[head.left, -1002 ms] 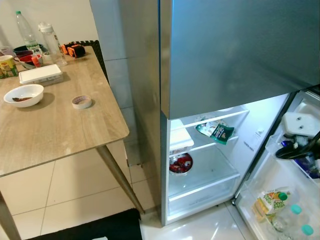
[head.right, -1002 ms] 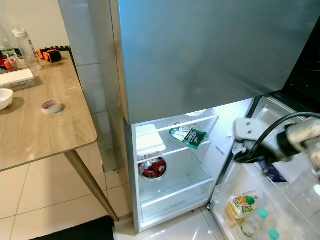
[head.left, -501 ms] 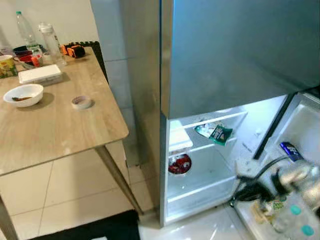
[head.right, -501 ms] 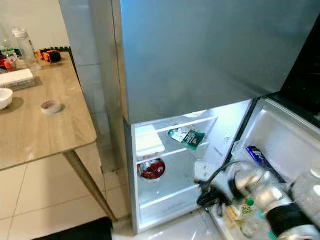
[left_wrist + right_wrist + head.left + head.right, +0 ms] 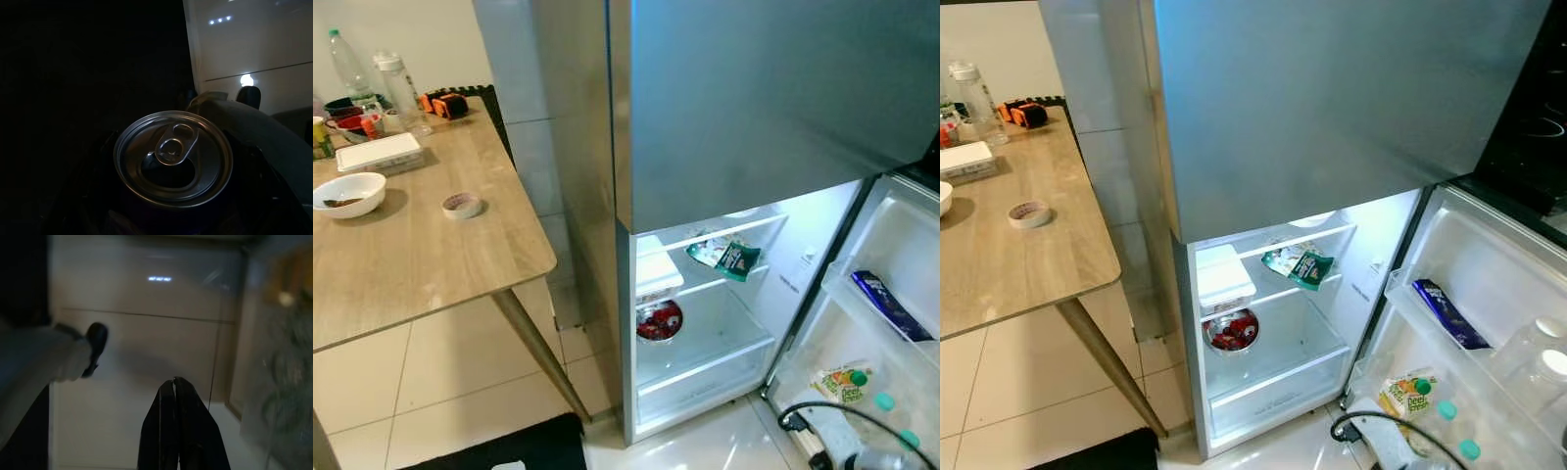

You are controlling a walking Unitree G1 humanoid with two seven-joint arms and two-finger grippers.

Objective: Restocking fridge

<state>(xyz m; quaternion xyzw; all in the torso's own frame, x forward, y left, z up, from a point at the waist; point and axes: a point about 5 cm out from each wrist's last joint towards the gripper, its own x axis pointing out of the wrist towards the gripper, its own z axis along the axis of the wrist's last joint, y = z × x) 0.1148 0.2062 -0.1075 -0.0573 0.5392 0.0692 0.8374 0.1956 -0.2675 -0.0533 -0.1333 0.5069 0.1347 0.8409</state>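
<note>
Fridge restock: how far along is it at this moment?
Done: the fridge door stands open, with a juice carton and blue packet in its bins. In hand: the left gripper holds a can. Left: shelving that can; right gripper is shut, empty.

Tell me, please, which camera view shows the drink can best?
The left wrist view shows it best: the can sits close up, its silver top and pull tab plain, held in the left gripper. Much of the rest of that picture is very dark. The head views look at the open fridge instead.

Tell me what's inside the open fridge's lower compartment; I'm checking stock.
A white box and a green packet on the shelf, a bowl of red food beneath. The closed upper door hides the rest.
</note>
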